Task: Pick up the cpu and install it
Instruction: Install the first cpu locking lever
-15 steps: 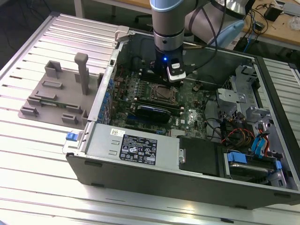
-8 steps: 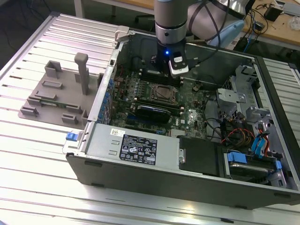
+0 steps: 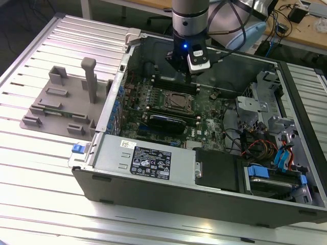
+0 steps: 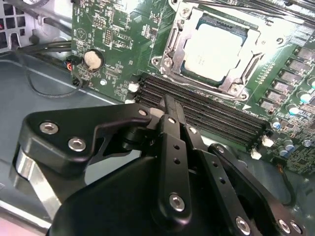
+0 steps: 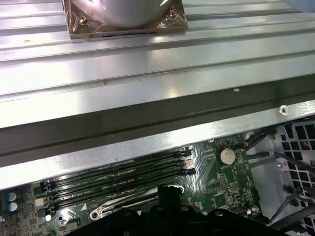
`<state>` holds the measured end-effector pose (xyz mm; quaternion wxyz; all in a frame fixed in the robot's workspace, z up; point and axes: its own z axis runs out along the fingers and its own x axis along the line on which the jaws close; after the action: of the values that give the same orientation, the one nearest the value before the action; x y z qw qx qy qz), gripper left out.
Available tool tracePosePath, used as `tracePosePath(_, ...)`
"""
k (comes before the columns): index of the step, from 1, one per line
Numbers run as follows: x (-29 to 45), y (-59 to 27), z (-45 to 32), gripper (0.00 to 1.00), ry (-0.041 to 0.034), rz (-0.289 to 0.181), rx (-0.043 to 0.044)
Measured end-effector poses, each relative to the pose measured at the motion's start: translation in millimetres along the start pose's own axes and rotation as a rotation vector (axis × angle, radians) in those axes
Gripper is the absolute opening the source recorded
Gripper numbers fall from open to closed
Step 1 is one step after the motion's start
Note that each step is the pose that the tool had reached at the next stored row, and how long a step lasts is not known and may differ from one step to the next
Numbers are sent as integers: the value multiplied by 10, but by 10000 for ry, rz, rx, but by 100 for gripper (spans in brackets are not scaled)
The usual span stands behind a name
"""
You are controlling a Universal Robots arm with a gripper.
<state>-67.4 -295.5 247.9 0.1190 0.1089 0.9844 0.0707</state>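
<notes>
Your cpu [image 4: 212, 46] already sits seated in the motherboard socket [image 4: 172, 44], install apparently done, with the gripper [image 4: 170, 105] just above the adjacent memory slots [image 4: 206, 115], jaws closed on nothing.

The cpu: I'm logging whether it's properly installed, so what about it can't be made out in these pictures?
- Second wrist view: glare washes out the top of the cpu, and the socket frame covers its edges, so how it is seated is unclear.
- Exterior view: the cpu is too small to judge.
- First wrist view: the gripper hides most of the socket frame, and the picture's edge cuts off the rest.
</notes>
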Motion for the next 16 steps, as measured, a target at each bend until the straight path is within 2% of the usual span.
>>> tracePosePath(1,0,0,0,11,15,4,4)
tracePosePath(2,1,0,0,11,80,12,22)
tracePosePath(3,0,0,2,11,208,26,52)
tracePosePath(4,-5,1,6,11,442,51,106)
tracePosePath(5,-11,1,10,11,763,90,183)
tracePosePath(6,-15,2,11,11,921,109,222)
tracePosePath(7,-27,4,17,11,1373,161,328)
tracePosePath(8,-42,7,23,11,1873,221,448)
tracePosePath(9,-45,8,25,11,2070,242,496)
tracePosePath(11,-45,8,24,11,2089,246,502)
tracePosePath(12,-45,9,26,11,2092,241,544)
tracePosePath(13,-46,8,25,11,2082,186,847)
tracePosePath(15,-45,8,26,11,2037,77,1305)
tracePosePath(16,-46,7,26,11,2053,-366,1394)
